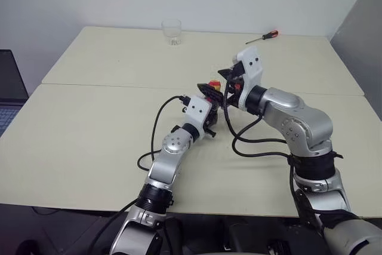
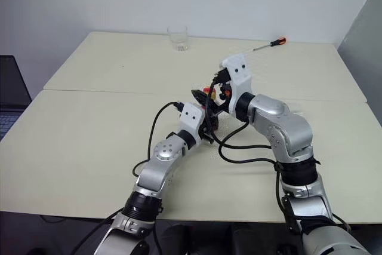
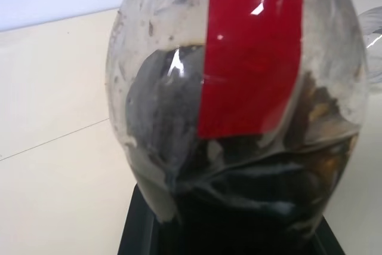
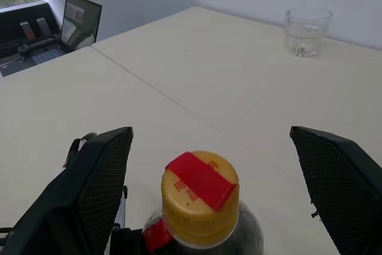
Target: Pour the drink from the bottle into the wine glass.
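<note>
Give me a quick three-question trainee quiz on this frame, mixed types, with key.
1. True or false: the cap is already off the bottle.
2. Which gripper is shut on the bottle? A) left gripper B) right gripper
3. Fill in: the red-handled tool lying at the far edge of the table is a ______.

Key:
1. False. The yellow cap with its red strip is on, and the right gripper's open fingers stand either side of it.
2. A.
3. screwdriver, lying to the right of the tumbler.
</note>
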`<state>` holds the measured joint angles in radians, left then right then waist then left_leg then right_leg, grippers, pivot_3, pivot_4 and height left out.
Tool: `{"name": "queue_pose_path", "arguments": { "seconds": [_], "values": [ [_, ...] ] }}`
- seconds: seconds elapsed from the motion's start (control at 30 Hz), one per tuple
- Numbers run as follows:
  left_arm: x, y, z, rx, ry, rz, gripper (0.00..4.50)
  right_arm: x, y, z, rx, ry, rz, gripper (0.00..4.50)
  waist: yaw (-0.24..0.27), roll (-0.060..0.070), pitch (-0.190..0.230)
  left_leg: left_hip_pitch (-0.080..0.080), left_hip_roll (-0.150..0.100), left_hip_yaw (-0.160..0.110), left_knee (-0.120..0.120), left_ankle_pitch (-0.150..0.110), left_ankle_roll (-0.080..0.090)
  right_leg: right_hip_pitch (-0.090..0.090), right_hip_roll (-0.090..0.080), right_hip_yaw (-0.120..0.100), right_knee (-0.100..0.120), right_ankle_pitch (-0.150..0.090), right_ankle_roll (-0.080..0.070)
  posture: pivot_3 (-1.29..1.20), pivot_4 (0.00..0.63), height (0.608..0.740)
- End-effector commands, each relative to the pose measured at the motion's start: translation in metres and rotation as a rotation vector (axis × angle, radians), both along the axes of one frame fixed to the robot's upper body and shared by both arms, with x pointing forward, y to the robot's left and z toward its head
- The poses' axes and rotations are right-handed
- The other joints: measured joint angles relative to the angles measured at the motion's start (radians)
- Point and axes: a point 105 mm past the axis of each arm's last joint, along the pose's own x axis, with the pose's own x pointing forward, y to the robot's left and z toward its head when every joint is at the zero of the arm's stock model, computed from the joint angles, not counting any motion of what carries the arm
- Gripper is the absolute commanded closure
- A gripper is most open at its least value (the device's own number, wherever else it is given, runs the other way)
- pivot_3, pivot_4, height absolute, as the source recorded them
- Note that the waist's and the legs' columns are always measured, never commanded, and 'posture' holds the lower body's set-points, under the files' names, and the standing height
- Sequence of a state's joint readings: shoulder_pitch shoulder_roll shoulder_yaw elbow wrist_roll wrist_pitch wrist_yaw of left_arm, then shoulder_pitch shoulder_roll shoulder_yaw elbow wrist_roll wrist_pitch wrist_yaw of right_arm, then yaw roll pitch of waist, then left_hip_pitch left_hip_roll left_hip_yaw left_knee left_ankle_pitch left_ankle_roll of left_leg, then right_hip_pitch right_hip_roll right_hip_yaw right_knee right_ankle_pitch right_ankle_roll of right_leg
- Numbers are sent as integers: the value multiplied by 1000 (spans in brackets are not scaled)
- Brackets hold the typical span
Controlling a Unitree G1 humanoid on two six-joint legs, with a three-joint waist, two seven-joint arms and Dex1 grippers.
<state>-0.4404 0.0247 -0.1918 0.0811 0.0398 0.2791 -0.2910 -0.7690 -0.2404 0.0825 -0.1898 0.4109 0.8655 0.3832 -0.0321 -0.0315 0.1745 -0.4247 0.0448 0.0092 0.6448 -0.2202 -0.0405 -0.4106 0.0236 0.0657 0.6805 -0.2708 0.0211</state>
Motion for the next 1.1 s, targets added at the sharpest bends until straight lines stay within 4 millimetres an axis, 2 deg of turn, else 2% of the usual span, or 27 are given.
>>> {"name": "queue_pose_path", "arguments": {
  "seconds": [0.03, 0.37, 0.57, 0.9, 1.1],
  "values": [
    [-4, -6, 23, -31, -79, -14, 3754, 3, 4, 15, 9, -66, -10, 0, 0, 0, 0, 0, 0, 0, 0, 0, 0, 0, 0, 0, 0, 0, 0, 0, 150, 740],
    [-3, -6, 23, -32, -80, -12, 3754, 23, 1, 11, 2, -49, -100, 0, 0, 0, 0, 0, 0, 0, 0, 0, 0, 0, 0, 0, 0, 0, 0, 0, 150, 740],
    [-3, -6, 23, -31, -80, -11, 3754, 25, -7, 10, -2, -51, -122, 0, 0, 0, 0, 0, 0, 0, 0, 0, 0, 0, 0, 0, 0, 0, 0, 0, 150, 740],
    [-3, -6, 23, -30, -79, -20, 3754, 19, -28, 17, 6, -60, -146, 0, 1, 0, 0, 0, 0, 0, 0, 0, 0, 0, 0, 0, 0, 0, 0, 0, 150, 740],
    [-3, -9, 22, -29, -77, -30, 3754, 5, -25, 16, 11, -57, -82, 0, -2, 0, 0, 0, 0, 0, 0, 0, 0, 0, 0, 0, 0, 0, 0, 0, 150, 740]
  ]
}}
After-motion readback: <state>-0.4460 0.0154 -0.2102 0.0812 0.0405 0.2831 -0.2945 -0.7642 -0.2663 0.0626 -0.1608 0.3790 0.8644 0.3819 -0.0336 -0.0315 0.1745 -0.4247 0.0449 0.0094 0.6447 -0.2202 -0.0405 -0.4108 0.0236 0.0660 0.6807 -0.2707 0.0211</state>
